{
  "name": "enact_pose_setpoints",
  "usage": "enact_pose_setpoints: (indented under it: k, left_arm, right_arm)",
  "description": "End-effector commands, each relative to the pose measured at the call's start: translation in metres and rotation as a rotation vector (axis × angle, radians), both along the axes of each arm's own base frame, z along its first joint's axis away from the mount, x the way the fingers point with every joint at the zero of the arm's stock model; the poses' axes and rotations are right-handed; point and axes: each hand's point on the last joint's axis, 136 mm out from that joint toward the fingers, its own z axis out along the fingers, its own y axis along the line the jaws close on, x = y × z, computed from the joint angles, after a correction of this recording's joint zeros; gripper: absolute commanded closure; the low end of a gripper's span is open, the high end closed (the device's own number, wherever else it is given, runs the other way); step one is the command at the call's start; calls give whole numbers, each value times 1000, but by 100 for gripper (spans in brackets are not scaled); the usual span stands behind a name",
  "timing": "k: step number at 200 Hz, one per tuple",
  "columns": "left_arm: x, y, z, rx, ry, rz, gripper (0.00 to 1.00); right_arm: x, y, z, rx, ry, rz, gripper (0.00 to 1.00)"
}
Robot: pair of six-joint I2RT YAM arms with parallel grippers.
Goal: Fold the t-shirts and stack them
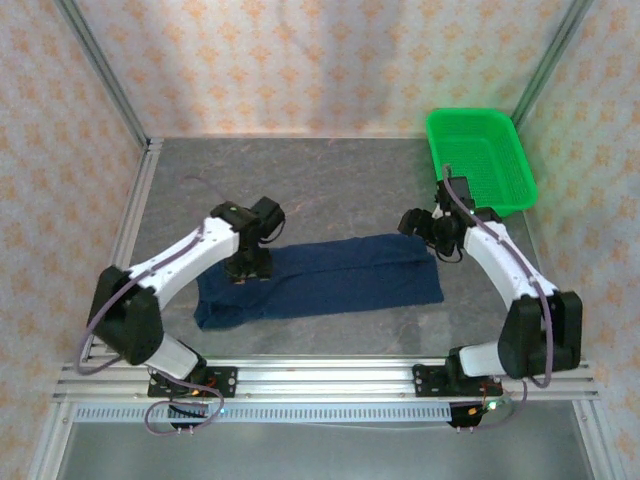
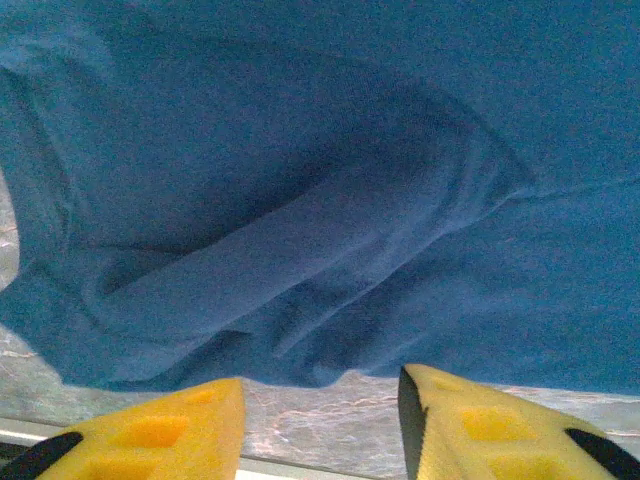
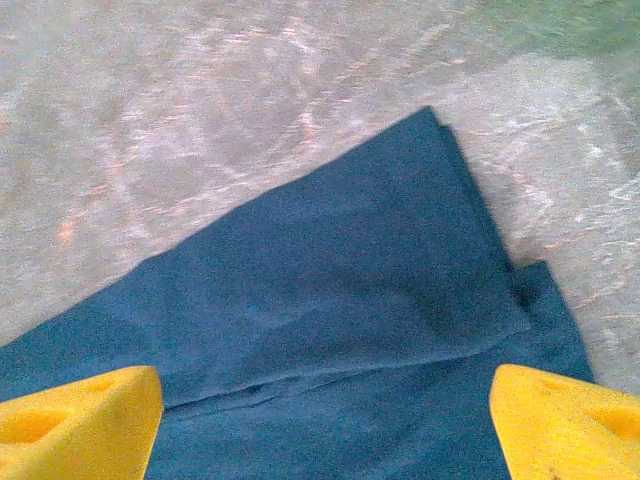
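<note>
Grey tabletop (image 1: 350,180), long folded navy t-shirt (image 1: 330,280)

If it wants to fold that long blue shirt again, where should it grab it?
Likely its right end: the t-shirt lies flat as a long strip, and its layered corner sits free on the table. The open right gripper could drop from above and pinch all layers there.
</note>
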Motion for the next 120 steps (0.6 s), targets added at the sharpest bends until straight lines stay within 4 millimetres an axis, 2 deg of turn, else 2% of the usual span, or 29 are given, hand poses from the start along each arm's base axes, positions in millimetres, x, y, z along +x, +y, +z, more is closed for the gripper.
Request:
enact_pose_setpoints:
  k: [1, 16, 49, 120]
  left_arm:
    - [-6, -2, -13, 58, 58, -66, 62]
    - [-11, 2, -24, 117, 110, -91, 67]
    - [-14, 1, -44, 163, 147, -126, 71]
    - [-22, 11, -63, 220, 200, -125, 76]
  right_arm:
    - [-13, 10, 1, 35, -6, 64, 14]
    - [-17, 9, 2, 30, -12, 63, 14]
    - [-17, 9, 3, 33, -19, 60, 14]
    - [-17, 6, 4, 20, -27, 51, 14]
